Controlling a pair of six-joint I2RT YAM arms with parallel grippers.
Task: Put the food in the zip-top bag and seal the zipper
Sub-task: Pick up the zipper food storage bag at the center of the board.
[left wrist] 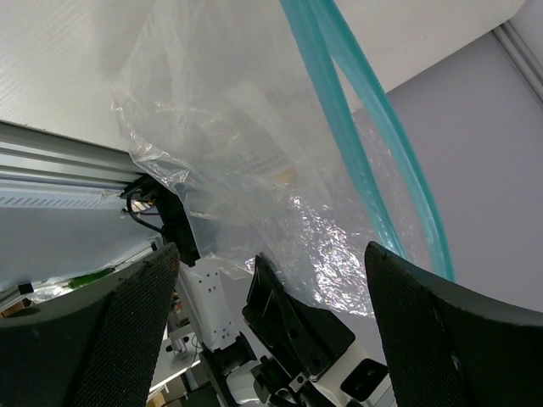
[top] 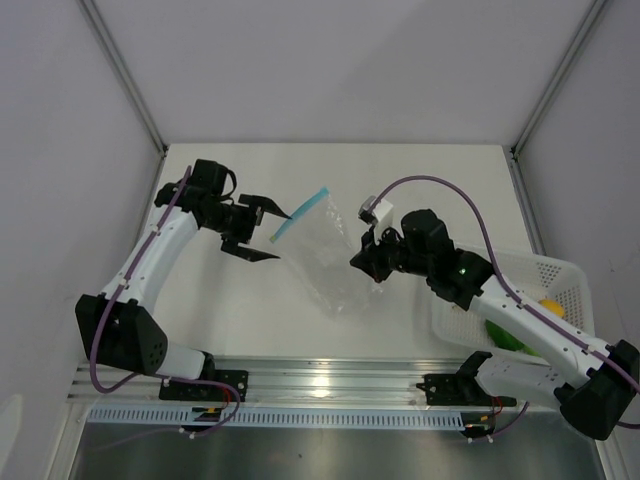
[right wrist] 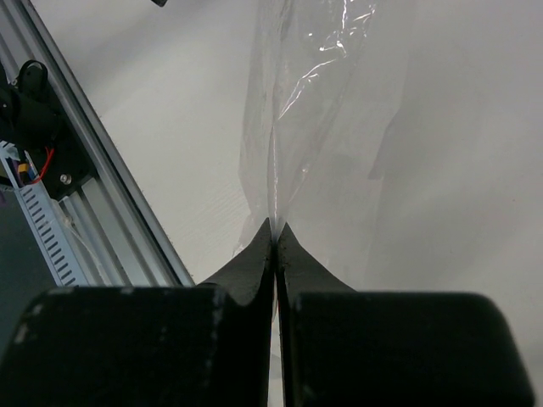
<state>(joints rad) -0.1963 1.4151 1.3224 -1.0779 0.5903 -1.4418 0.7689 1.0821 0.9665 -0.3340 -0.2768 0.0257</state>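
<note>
The clear zip-top bag hangs above the table between both arms, and its light-blue zipper slants toward my left gripper. My left gripper is open, with the zipper's lower end between its fingers. In the left wrist view the bag and the zipper fill the space ahead of the open gripper. My right gripper is shut on the bag's right edge; the right wrist view shows its gripper pinching the film. A yellow-orange food piece and a green one lie in the basket. The bag looks empty.
A white perforated basket stands at the right table edge, under my right arm. An aluminium rail runs along the near edge. Grey walls enclose the table on three sides.
</note>
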